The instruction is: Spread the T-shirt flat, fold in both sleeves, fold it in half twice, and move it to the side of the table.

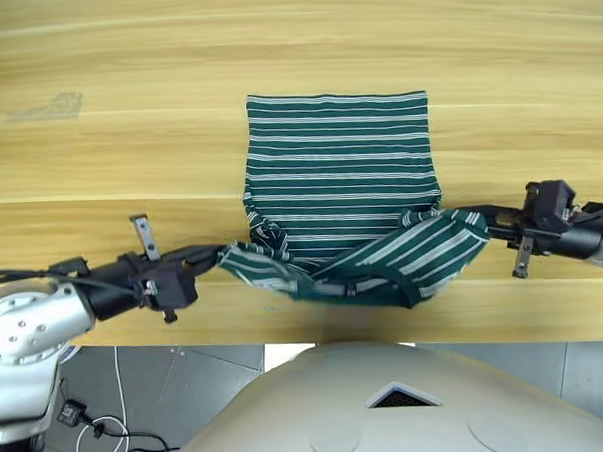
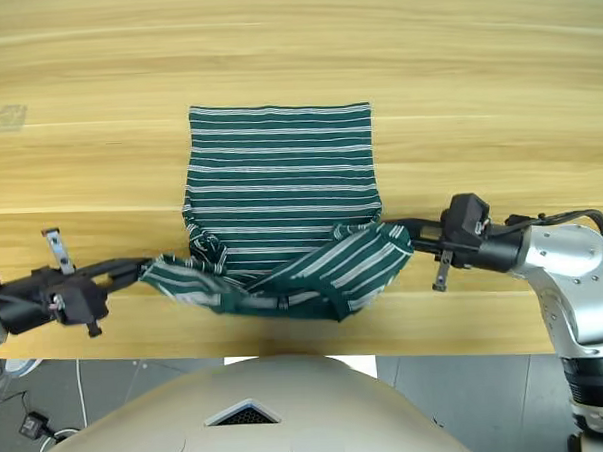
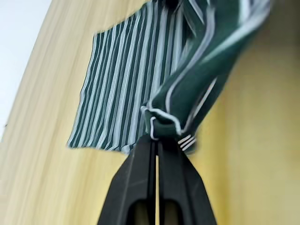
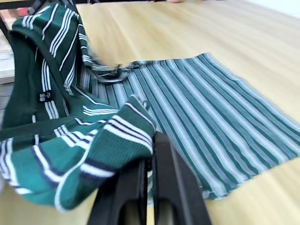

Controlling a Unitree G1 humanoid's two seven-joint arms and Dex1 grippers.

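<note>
The wooden table (image 1: pixel 98 155) is carrying the striped T-shirt (image 1: pixel 339 164). It is lying at the table's middle, with its far part flat and its near end lifting above the table's front strip. The left gripper (image 1: pixel 215 256) and right gripper (image 1: pixel 481 216) are each pinching 1 near corner, fingers pressed together on cloth. The fabric is sagging between the 2 grips, so it is probably light, soft and limp, and best held at the corners.
</note>
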